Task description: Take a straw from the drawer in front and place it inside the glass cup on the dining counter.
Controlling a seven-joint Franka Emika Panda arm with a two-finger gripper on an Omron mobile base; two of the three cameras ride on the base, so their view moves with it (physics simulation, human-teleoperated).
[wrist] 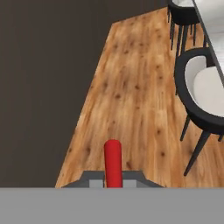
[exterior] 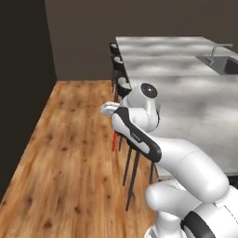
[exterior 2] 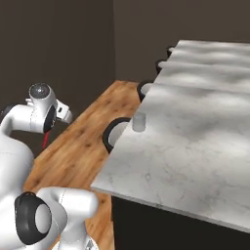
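Holding the straw (wrist: 113,162) tight, the gripper (wrist: 113,180) is squeezed shut on it over the wooden floor (wrist: 131,100). Its red tip pokes out at 12 o'clock. It looks light, thin and stiff, so a low grip helps. The glass cup (exterior 2: 139,122) waits on the worktop (exterior 2: 195,127).

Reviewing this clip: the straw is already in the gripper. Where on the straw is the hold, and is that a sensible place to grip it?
The gripper is shut on the straw across its thin shaft, pads on opposite sides, a red length sticking out past the fingertips. That likely suits a slim straight stick: a side pinch keeps it aligned, and the free end can probably lead into the glass cup from above.
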